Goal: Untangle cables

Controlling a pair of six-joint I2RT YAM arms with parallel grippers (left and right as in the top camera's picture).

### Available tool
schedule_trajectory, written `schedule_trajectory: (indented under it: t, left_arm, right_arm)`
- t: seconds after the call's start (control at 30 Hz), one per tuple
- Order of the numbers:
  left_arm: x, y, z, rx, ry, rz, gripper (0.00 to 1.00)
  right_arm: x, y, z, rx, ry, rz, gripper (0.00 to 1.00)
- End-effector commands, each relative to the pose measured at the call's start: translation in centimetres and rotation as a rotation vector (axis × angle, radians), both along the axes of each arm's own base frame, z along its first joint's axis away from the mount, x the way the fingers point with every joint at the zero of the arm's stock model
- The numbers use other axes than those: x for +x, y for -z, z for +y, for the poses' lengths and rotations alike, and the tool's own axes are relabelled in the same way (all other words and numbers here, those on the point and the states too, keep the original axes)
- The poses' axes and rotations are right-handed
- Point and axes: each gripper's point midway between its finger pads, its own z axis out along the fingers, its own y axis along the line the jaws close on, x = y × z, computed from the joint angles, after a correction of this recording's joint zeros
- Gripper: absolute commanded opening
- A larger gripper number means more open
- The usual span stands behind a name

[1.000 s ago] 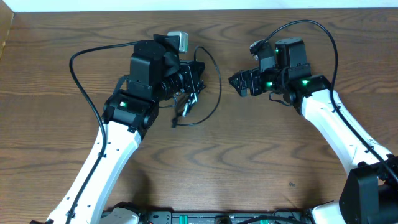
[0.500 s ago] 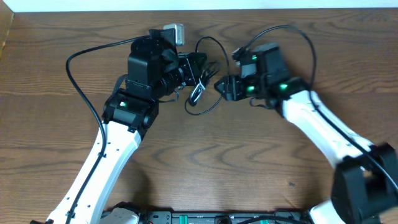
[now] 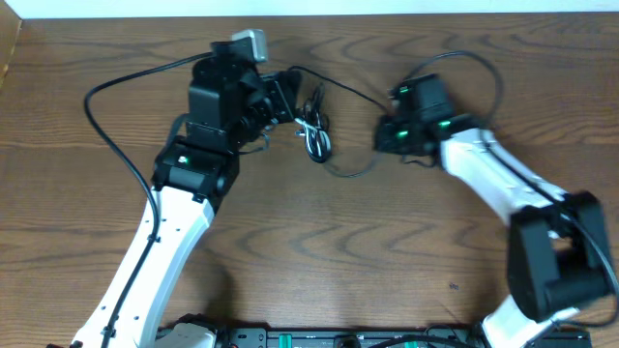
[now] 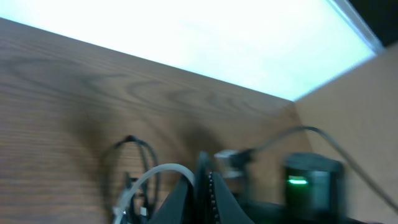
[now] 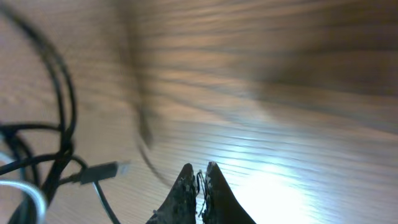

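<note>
**Desk:** What are you looking at up there?

**Me:** I've got a wood-grain table [image 3: 319, 251], brown and matte, with a streak of glare in my right wrist view. The cables hang in a small knot from my left gripper, above the far middle of it, between my two arms. The black cable [image 3: 352, 175] is thin and round. One run goes straight from the left claw's side towards the right claw, and a slack loop sags nearer to me. The white cable [image 4: 163, 168] is thicker and smooth, and it bends in a tight arch.

**Desk:** Any ends showing?

**Me:** One. A small flat plug [image 5: 102, 171] with a metal tip hangs in the air beside the black strands.

**Desk:** And your claws?

**Me:** My left gripper [image 4: 203, 186] is pinched tight, and the white arch runs right into its tips, so I read that as a grip on the white cable. My right gripper [image 5: 199, 183] is also closed, tips nearly touching, with a fine dark strand caught between them. I take that strand for the black cable.

**Desk:** How are the arms posed?

**Me:** My left arm [image 3: 169, 237] reaches up from the near left, its white link slanted and its black wrist turned right towards the knot. My right arm [image 3: 484, 174] comes in from the near right, elbow bent, with its wrist pointing left at the knot and low over the wood. The two claws face each other, with the knot just beside the left one.
</note>
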Motion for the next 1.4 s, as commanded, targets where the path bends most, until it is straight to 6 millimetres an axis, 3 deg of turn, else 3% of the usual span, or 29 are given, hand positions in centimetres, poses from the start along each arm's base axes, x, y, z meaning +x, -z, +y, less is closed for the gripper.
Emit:
schedule_trajectory:
  t: [0.0,0.1,0.2,0.3,0.47,0.63,0.77,0.93,0.97,1.03,1.1,1.13,1.27,1.37]
  left_arm:
    - [2.0,-1.6,5.2,0.026,-0.190,-0.051,0.08]
    - [2.6,-1.3,8.1,0.031,-0.258,-0.039,0.08]
    - [2.7,-0.7,9.9,0.039,-0.300,-0.010,0.08]
    - [2.2,0.7,10.9,0.054,-0.319,0.051,0.08]
    - [1.2,2.5,10.6,0.093,-0.285,0.121,0.08]
    - [0.5,3.0,9.3,0.065,-0.207,0.152,0.08]
    - [-0.4,3.7,6.8,0.037,-0.109,0.194,0.08]
    - [-1.6,6.1,2.9,0.064,-0.009,0.265,0.09]
    - [-1.8,6.6,2.2,0.069,0.009,0.275,0.13]
    - [-2.0,7.7,0.6,0.082,0.049,0.303,0.34]
    - [-2.2,9.3,-0.8,0.099,0.080,0.339,0.75]
    - [-2.2,9.9,-1.1,0.110,0.093,0.348,0.82]
    - [-1.9,11.2,-1.3,0.199,0.159,0.321,0.94]
    - [-1.6,11.2,-0.5,0.243,0.167,0.289,0.95]
  right_arm:
    - [1.1,-1.8,-8.3,-0.178,0.186,-0.037,0.01]
    - [-0.6,-0.8,-13.5,-0.318,0.299,0.050,0.01]
    - [-2.0,-0.1,-16.4,-0.390,0.355,0.117,0.01]
    - [-2.5,0.1,-17.9,-0.415,0.381,0.143,0.01]
    - [-2.2,0.0,-18.5,-0.425,0.359,0.126,0.01]
    - [-1.5,-0.5,-18.2,-0.412,0.324,0.095,0.01]
    - [-0.4,-1.7,-16.8,-0.291,0.270,0.069,0.01]
    - [-0.3,-2.0,-16.2,-0.237,0.257,0.071,0.01]
    - [-0.4,-2.0,-16.2,-0.237,0.256,0.075,0.01]
    - [-0.7,-1.8,-16.2,-0.239,0.255,0.089,0.01]
    - [-1.2,-1.6,-16.3,-0.246,0.255,0.112,0.02]
    - [-1.4,-1.5,-16.4,-0.249,0.256,0.121,0.02]
    - [-2.7,-1.0,-18.2,-0.288,0.350,0.189,0.02]
    - [-3.6,-0.8,-19.4,-0.288,0.380,0.229,0.02]
